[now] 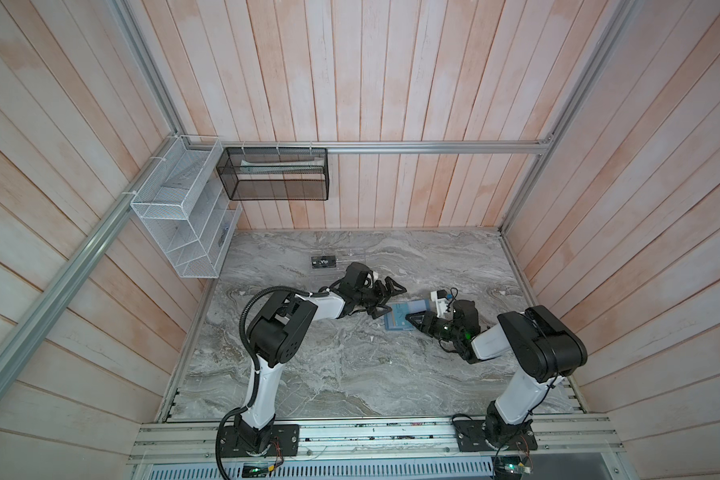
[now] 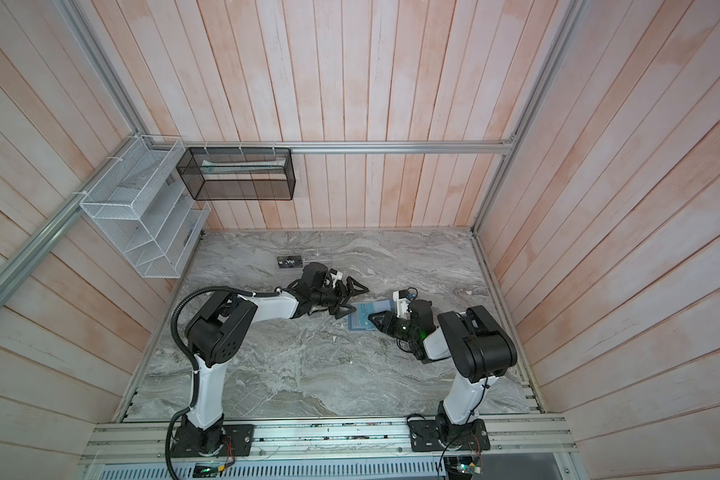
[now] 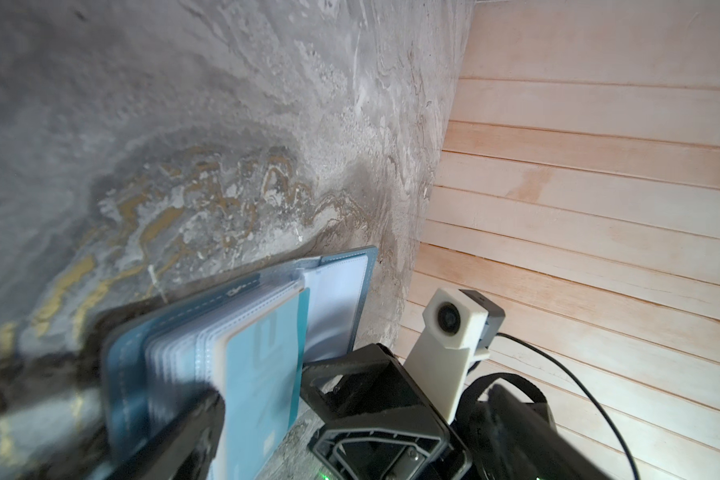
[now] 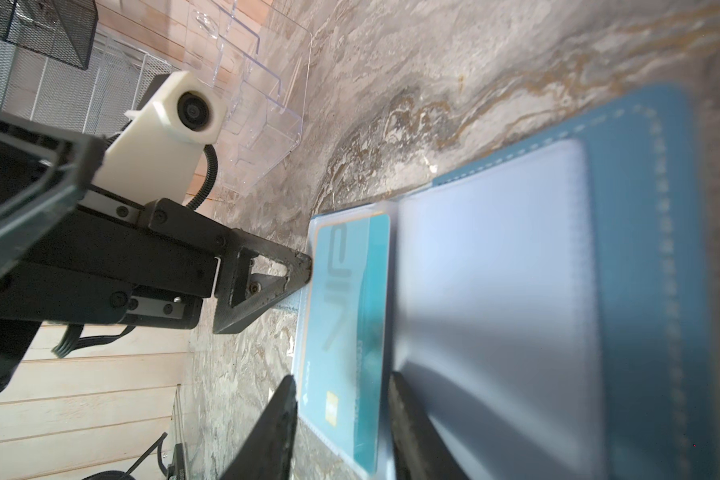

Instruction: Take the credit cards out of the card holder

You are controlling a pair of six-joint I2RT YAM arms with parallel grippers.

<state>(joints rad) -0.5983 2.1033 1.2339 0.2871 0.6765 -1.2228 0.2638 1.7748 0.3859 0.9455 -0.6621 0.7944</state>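
Open marble tabletop (image 1: 350,374) surrounds the unfolded card holder (image 1: 393,323). Left gripper (image 1: 396,299) stands spread wide, touching its edge. Right gripper (image 4: 341,380) straddles the teal card (image 4: 341,311); whether it grips cannot be told.

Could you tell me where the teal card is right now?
The teal card sits in the top clear sleeve of the open card holder, right of centre on the table in both top views, straddled by the right pincer.
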